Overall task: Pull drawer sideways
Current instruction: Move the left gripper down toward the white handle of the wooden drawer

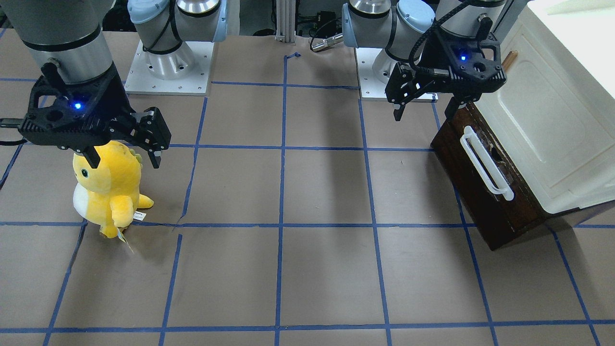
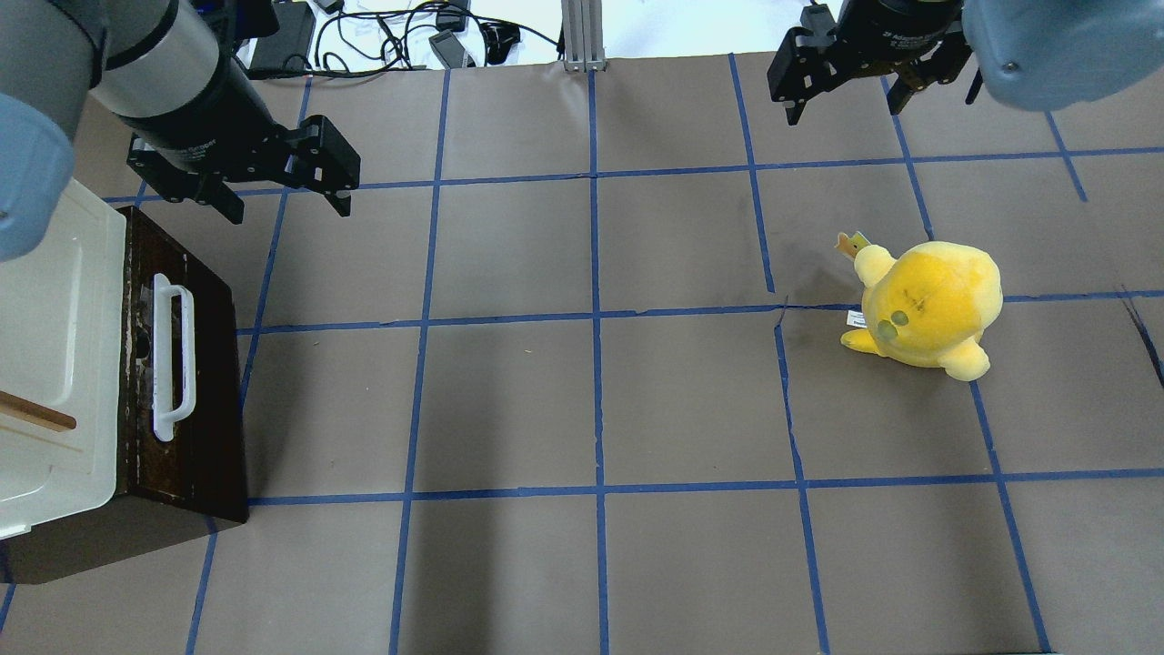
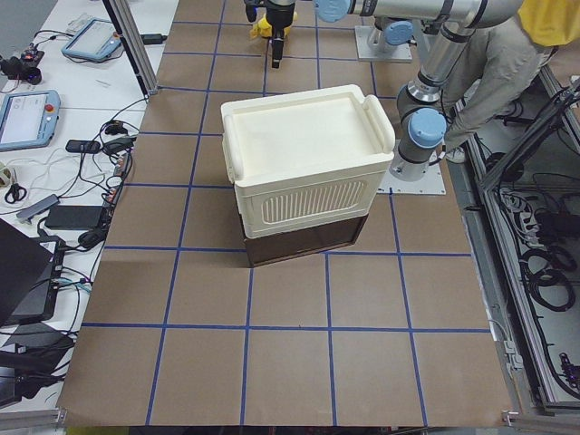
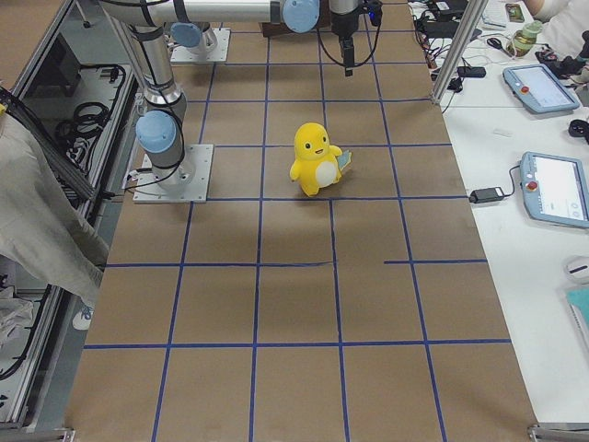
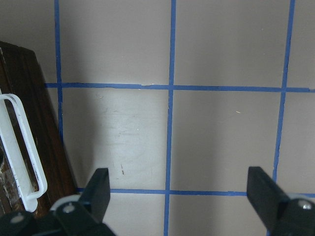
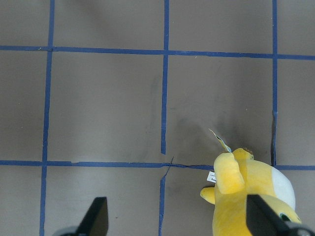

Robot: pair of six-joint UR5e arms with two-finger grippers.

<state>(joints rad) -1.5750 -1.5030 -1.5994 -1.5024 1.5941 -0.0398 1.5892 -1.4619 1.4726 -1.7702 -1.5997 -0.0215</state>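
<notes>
**A:** Where does the drawer [image 2: 214, 391] sit?

**B:** Toward the counter's [image 2: 509, 400] left end, under the cream-white cabinet body [image 2: 55, 364]. Its dark front faces the middle of the counter. I cannot tell whether it is fully shut.

**A:** How would you expect it to handle?

**B:** It's stiff wood, so there should be no give, and probably some weight and friction in the slide. The front looks worn but not fragile. The white bar handle [image 2: 173, 359] is the obvious hold. I'd take it near the middle, since a pull from one end could skew the drawer and jam it. The bar looks smooth, so the jaws could slip along it.

**A:** And the grippers?

**B:** The left gripper [image 2: 289, 202] hangs above the counter just in front of the drawer, touching nothing, with its jaws spread wide and empty. The right gripper [image 2: 846, 102] is well apart over the right half, also wide and empty.

**A:** Is anything in the way?

**B:** Nothing stands on the counter in front of the drawer. A yellow plush toy [image 2: 928, 305] stands toward the right end, well apart from it. My worry is the cabinet body itself, because nothing visibly pins it, so it may slide along with the drawer. It also has a small wooden handle [image 2: 36, 412], which is the wrong one to grab.
</notes>
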